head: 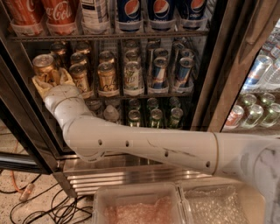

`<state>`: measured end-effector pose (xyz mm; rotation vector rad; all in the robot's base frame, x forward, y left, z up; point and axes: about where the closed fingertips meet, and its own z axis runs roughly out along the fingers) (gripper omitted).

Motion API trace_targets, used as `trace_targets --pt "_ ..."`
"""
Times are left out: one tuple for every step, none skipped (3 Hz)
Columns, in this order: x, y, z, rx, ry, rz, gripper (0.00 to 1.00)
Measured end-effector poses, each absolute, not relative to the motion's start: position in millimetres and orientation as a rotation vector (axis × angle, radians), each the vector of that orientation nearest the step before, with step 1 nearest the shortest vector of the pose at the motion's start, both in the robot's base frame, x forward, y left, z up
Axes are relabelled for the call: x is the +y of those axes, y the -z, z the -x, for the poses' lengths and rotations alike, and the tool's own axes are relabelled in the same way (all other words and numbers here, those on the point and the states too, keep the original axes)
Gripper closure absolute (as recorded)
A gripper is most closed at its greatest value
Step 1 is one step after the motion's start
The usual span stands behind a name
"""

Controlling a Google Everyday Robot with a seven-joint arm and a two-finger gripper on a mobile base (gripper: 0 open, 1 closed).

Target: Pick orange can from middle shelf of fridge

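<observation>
The orange can [44,66] is at the far left end of the middle shelf [144,94] of the fridge [131,174]. My gripper [50,81] reaches in from below, on a white arm that crosses the picture from the right. Its cream fingers [39,84] sit on both sides of the can's lower body and hold it. More orange-gold cans [107,77] stand to its right on the same rack. Beyond them are a green-white can [132,74] and slim blue-silver cans [159,72].
Cola cans [57,13] and Pepsi cans [130,11] fill the rack above. Green bottles [153,116] stand on the rack below. The dark door frame [218,65] is on the right, with water bottles [258,100] beyond it. Plastic bins [140,205] lie at the bottom and cables [39,205] on the floor.
</observation>
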<state>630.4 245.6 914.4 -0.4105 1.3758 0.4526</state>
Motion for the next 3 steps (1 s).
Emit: trace_targets --pt "231 -917 -604 1.41 -0.499 0.467 1.0" --pt "216 -918 -580 1.444 -0.529 0.515 1.0" --pt "198 -918 -562 1.471 -0.532 0.544 1.0"
